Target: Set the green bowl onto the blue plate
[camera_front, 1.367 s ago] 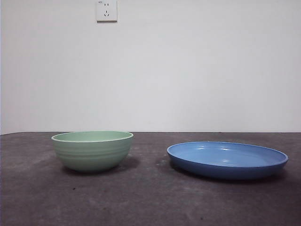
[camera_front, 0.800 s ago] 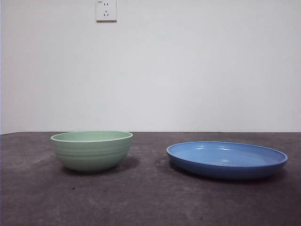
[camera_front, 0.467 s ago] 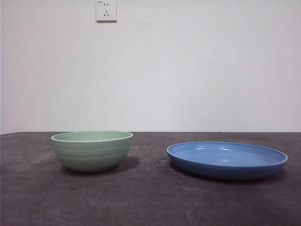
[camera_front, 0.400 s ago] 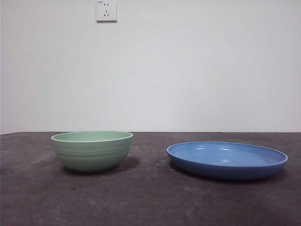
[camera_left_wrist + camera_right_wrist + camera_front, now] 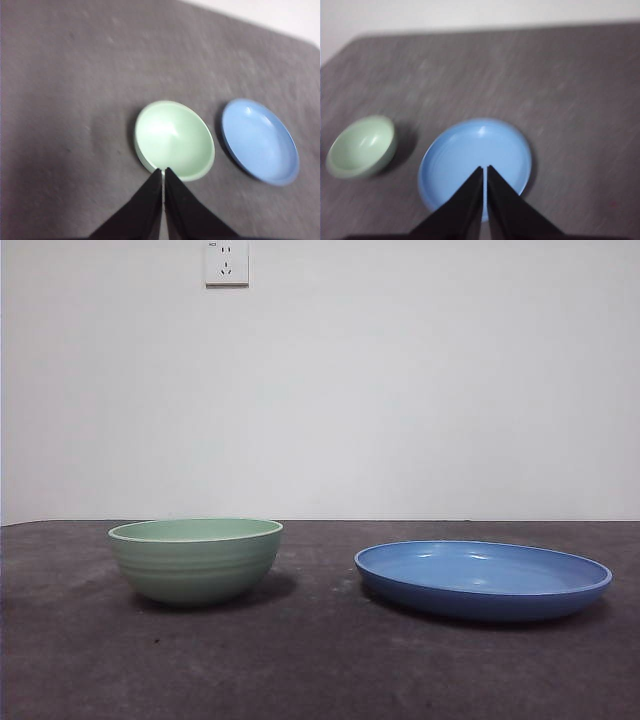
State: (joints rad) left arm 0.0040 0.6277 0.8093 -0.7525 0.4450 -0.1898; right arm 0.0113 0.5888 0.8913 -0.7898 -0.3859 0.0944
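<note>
Black jaws of the left gripper (image 5: 163, 172) are pressed together and hold nothing, hanging high above the table with their tips pointing toward the near rim of the green bowl (image 5: 174, 140). The right gripper (image 5: 485, 170) is likewise closed and empty, poised high, short of the blue plate (image 5: 475, 161) and pointing toward it. Neither arm appears in the front view. There the green bowl (image 5: 195, 558) stands upright on the dark grey table (image 5: 300, 670), and the blue plate (image 5: 483, 579) lies flat beside it, a clear gap between them. A white wall socket (image 5: 226, 262) sits on the wall behind. Judging by this, the task is at its very start: the reach for the bowl. Next, the left jaws would need to part and descend to straddle the bowl's rim.
</note>
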